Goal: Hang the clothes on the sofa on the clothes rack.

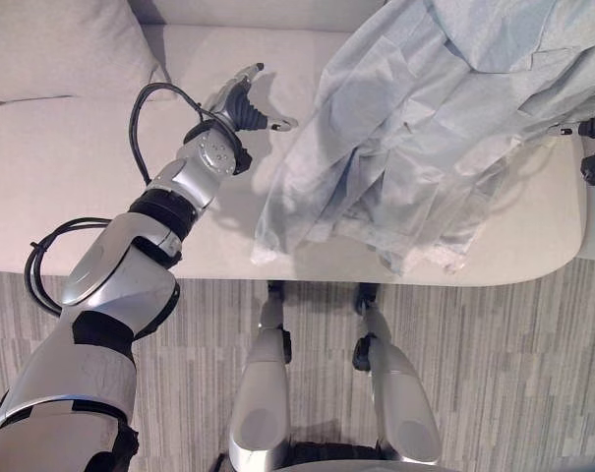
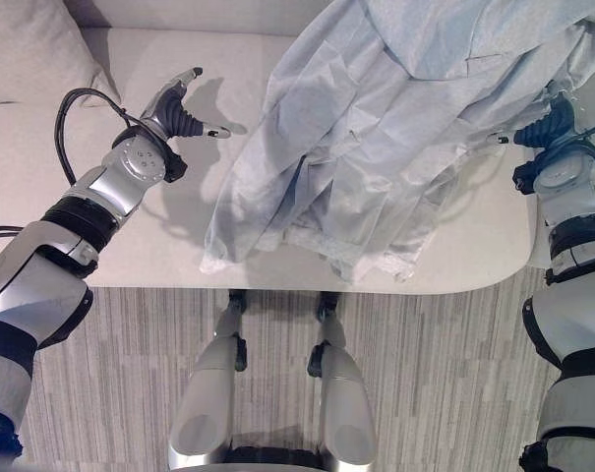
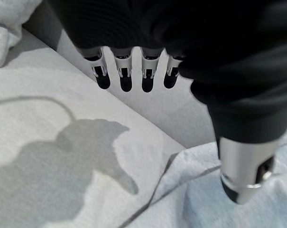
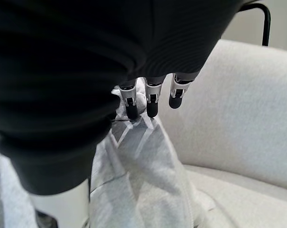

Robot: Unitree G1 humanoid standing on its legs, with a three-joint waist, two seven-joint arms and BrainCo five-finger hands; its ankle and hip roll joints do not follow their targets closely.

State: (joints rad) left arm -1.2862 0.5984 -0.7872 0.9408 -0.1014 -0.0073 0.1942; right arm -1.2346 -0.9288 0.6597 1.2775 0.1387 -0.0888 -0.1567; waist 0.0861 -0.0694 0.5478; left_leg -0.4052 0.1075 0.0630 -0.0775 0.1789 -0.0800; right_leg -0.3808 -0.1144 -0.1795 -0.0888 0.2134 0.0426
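Note:
A pale blue garment [image 1: 425, 128] lies crumpled across the right half of the light grey sofa [image 1: 71, 167], its hem just short of the front edge. My left hand [image 1: 240, 103] hovers open above the bare seat just left of the garment, fingers [image 3: 125, 71] straight and thumb [image 3: 245, 171] pointing toward the cloth's edge [image 3: 205, 199]. At the garment's right side is my right hand [image 2: 551, 126], open, with its fingertips [image 4: 152, 107] right at a raised fold of the cloth [image 4: 143, 171]. Neither hand has closed on the cloth.
A grey cushion [image 1: 61, 49] rests in the sofa's back left corner. A black metal tube [image 4: 266, 23] rises behind the sofa's arm. Striped grey floor [image 1: 494, 374] runs in front of the sofa.

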